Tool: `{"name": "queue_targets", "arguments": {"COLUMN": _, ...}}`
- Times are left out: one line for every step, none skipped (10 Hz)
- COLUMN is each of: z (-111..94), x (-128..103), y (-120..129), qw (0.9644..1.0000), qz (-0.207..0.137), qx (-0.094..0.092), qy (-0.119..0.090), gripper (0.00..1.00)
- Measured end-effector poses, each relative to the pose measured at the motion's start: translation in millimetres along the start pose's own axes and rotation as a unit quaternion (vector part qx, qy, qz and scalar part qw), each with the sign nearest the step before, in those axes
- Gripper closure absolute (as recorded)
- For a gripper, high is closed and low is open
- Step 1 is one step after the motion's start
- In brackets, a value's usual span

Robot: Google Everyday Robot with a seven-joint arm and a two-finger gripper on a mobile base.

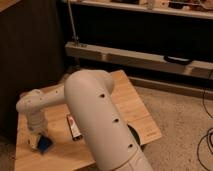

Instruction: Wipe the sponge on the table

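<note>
The dark-blue sponge (45,144) lies on the light tan wooden table (132,107), near its left front part. My gripper (37,141) hangs straight down over the sponge's left side, its tips at the sponge. My white arm crosses the middle of the view and hides much of the tabletop.
A small dark-edged white box (73,127) lies just right of the sponge. A dark round object (134,134) peeks out behind my arm at the table's right front. A pale shelf rail (135,59) runs behind the table. Cables (206,145) lie on the floor at right.
</note>
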Motion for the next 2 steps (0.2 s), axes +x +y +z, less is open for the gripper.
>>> {"name": "queue_targets", "arguments": {"z": -0.5, "x": -0.7, "y": 0.3, "qw": 1.0, "qz": 0.0, "qx": 0.001, "qy": -0.001, "gripper": 0.77}}
{"name": "queue_targets", "arguments": {"z": -0.6, "x": 0.4, "y": 1.3, "qw": 1.0, "qz": 0.001, "qx": 0.002, "qy": 0.0, "gripper": 0.77}}
